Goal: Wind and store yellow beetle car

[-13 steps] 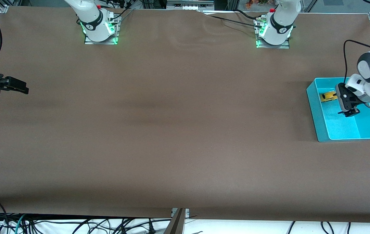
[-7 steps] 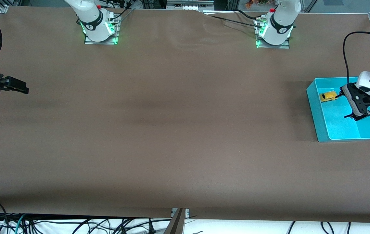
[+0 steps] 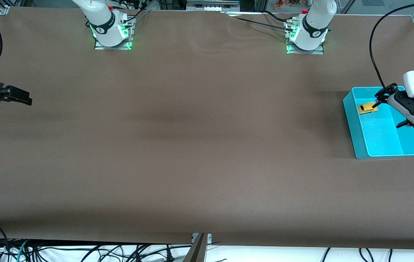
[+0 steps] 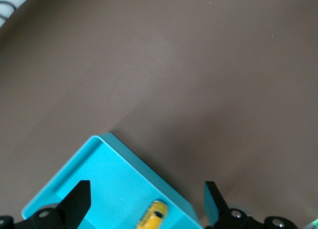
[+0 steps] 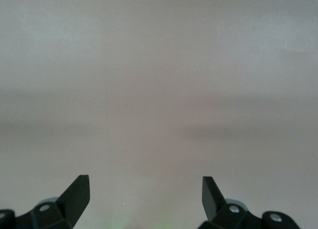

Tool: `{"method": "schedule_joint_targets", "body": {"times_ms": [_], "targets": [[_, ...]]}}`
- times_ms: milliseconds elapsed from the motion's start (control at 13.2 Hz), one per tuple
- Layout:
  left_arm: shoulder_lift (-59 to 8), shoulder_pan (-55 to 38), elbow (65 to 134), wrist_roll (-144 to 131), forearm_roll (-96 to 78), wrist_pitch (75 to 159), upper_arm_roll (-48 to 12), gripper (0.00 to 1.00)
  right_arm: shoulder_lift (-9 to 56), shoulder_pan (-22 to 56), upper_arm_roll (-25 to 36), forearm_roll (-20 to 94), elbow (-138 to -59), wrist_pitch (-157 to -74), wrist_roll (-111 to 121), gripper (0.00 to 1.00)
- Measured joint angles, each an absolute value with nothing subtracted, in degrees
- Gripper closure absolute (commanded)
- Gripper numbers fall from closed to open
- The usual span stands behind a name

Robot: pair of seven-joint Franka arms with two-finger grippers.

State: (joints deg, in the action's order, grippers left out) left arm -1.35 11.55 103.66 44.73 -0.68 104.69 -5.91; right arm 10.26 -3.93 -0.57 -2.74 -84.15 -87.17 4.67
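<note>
Lying in the cyan bin (image 3: 354, 123) at the left arm's end of the brown table (image 3: 192, 145), the yellow beetle car (image 3: 367, 108) is seen in the bin's part farther from the front camera, free of any grip. The left gripper (image 3: 392, 109) is pointing straight down above the bin, jaws spread apart with nothing between them. The right gripper (image 3: 19, 97) is parked over the table's edge at the right arm's end, jaws apart, empty, arm waiting.
</note>
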Motion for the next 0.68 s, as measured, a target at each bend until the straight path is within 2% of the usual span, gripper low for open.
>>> {"method": "schedule_joint_targets", "body": {"times_ms": [679], "targets": [[1.19,5.84,96.19,7.76,-0.66,89.0,-5.93,0.0,10.26,-3.93,-0.57,-2.74,-84.15,-87.17,4.67,0.0]]}}
